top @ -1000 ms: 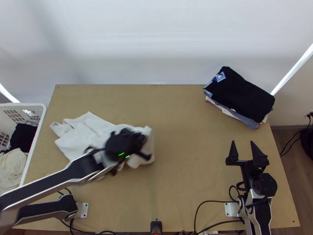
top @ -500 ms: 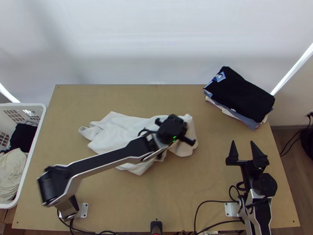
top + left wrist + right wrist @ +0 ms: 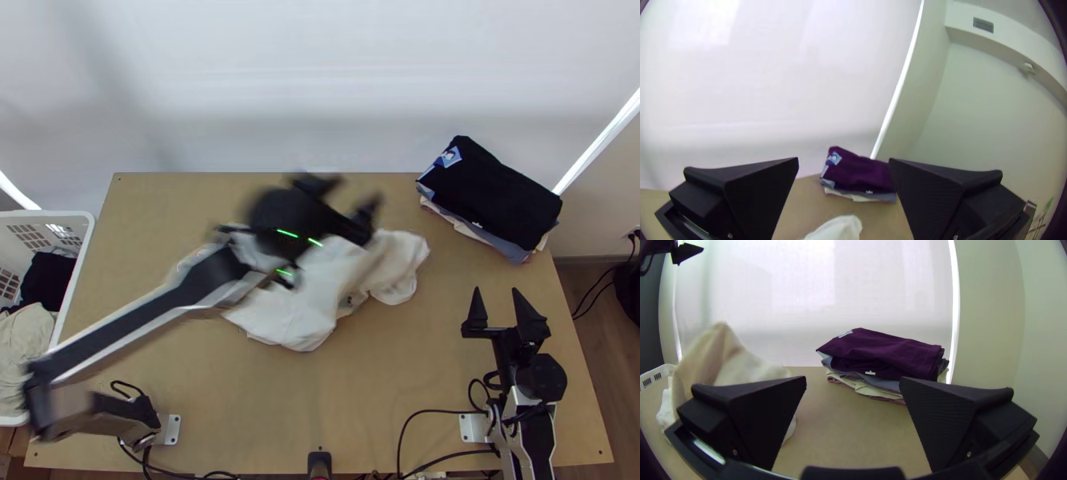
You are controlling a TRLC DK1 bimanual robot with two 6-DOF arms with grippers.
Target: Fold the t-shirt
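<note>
One pale backdrop (image 3: 320,96) spans the top of the frame, behind a light wooden table (image 3: 448,360) that takes up most of the rest. Two arms come next: the left arm (image 3: 152,316) stretches from the lower left toward the middle, and the right arm (image 3: 536,432) stands at the lower right. At the left edge is a white plastic laundry basket (image 3: 76,264). The white t-shirt (image 3: 308,308) lies bunched and uneven around the middle of the table, partly under the left arm; the right wrist view shows part of it peaked upward.

A stack of folded clothes (image 3: 488,192) sits at the upper right, a dark garment over grey-blue and cream ones. The basket holds a cream garment (image 3: 24,352) and, above it in the frame, a smaller black garment (image 3: 48,284).

The left gripper (image 3: 346,192), upper middle, has its fingers wide apart with nothing between them. The right gripper (image 3: 497,290), right of centre, is also spread wide and holding nothing, well apart from the t-shirt.
</note>
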